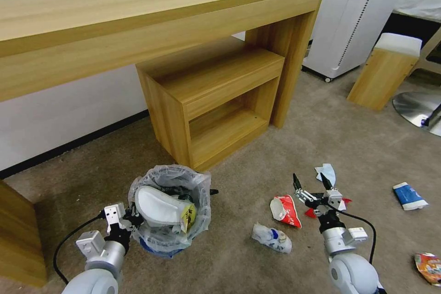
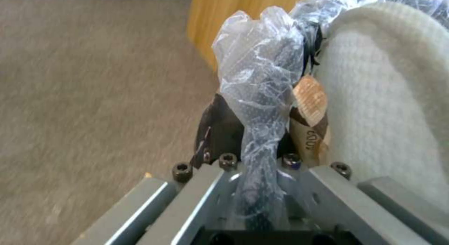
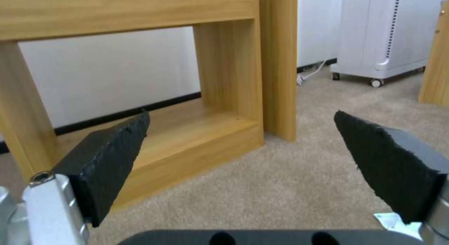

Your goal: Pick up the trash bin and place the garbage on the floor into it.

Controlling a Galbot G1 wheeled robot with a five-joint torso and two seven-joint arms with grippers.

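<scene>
We hold the trash bin point(image 1: 171, 209) by its rim with our left end effector point(image 1: 131, 220); in the left wrist view the jaws are clenched on a twist of the clear plastic liner point(image 2: 259, 97) and the mesh edge beneath it. The bin sits on the carpet in front of the low wooden shelf unit point(image 1: 216, 101), on its near left side, and already carries a white slipper point(image 1: 158, 206) and a yellow-labelled item we cannot identify.

Our right end effector point(image 1: 312, 181) hovers to the right of the bin with its black pads point(image 3: 388, 164) spread wide and nothing between them. From the bin, the remaining garbage lies to the right: a red-and-white wrapper point(image 1: 287, 210) nearest, a crushed plastic bottle point(image 1: 271, 237) just beside it toward us, a light-blue mask point(image 1: 327, 172) and a red scrap point(image 1: 311, 212) by the right end effector, then a blue-white flat packet point(image 1: 409, 195) and an orange snack bag point(image 1: 428, 266) well apart, farther right.

We judge the right arm is the nearer one for every loose piece. The wrapper lies just left of the open end effector, between it and the bin, its long axis running from the shelf unit toward us, so the pads would close across its narrow width.
</scene>
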